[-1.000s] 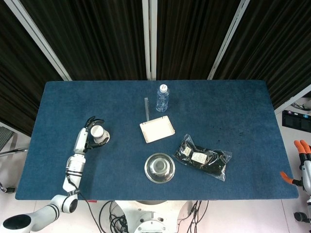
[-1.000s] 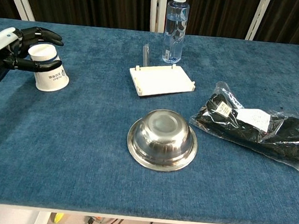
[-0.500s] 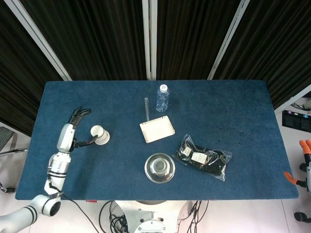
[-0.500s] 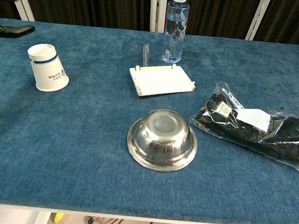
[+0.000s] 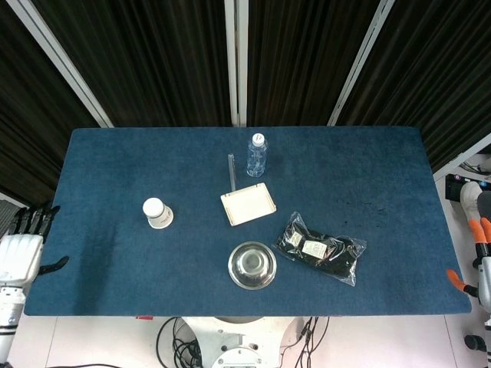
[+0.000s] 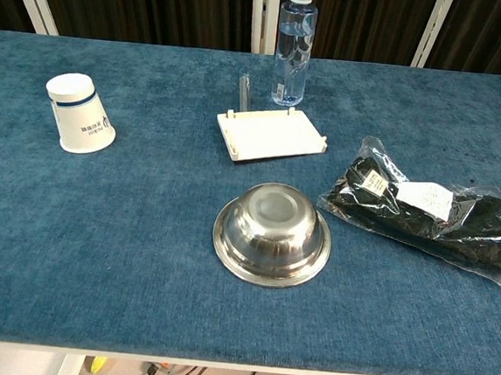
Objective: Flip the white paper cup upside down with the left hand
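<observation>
The white paper cup (image 5: 157, 213) (image 6: 80, 113) stands on the blue table (image 5: 368, 169) at the left, wide mouth down and narrow blue-banded base up. Nothing touches it. My left hand (image 5: 23, 247) shows only in the head view, off the table's left edge and well away from the cup, with fingers spread and nothing in them. My right hand (image 5: 474, 253) shows partly at the right edge of the head view, beyond the table, its orange-tipped fingers apart and holding nothing. Neither hand appears in the chest view.
A steel bowl (image 5: 252, 265) (image 6: 272, 232) sits near the front middle. Behind it lies a white tray (image 5: 248, 204) (image 6: 272, 133), then a water bottle (image 5: 257, 155) (image 6: 295, 44). A black packet in clear plastic (image 5: 322, 249) (image 6: 428, 212) lies at the right.
My left hand let go of the cup and drew back left, off the table's edge and out of the chest view. The cup stays standing mouth down.
</observation>
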Controlling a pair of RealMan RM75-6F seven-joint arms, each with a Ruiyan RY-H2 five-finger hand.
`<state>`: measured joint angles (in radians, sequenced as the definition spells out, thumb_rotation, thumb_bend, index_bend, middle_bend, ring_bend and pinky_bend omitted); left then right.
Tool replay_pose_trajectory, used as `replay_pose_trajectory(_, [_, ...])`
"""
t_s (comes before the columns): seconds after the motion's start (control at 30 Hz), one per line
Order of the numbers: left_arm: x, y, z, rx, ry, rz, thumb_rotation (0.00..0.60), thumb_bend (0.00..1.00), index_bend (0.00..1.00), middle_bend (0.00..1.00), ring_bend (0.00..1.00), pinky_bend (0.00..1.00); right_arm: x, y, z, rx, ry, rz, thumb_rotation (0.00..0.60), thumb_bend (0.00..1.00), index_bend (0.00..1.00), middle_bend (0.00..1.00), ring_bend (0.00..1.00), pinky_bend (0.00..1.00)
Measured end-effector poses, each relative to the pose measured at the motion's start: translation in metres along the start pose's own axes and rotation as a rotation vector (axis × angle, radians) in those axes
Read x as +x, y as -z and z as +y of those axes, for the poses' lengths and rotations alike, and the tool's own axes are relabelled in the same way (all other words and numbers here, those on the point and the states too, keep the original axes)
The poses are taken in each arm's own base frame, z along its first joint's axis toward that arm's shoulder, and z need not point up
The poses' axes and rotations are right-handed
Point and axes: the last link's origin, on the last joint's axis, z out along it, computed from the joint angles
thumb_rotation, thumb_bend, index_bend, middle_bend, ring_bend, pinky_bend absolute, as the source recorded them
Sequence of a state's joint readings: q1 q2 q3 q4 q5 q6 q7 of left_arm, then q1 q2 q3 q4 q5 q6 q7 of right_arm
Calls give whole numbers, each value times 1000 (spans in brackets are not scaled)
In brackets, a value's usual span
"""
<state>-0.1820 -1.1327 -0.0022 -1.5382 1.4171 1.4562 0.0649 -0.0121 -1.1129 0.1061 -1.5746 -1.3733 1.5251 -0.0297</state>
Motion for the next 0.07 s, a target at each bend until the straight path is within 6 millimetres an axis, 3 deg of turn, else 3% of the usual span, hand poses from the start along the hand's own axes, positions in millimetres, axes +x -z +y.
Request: replay_pose_trajectory(0.07, [-7,13,-5,22,27,-29,600,120,64,1,0,0,-1,0,-2,3,2,-2,600,110,0,0,0,0])
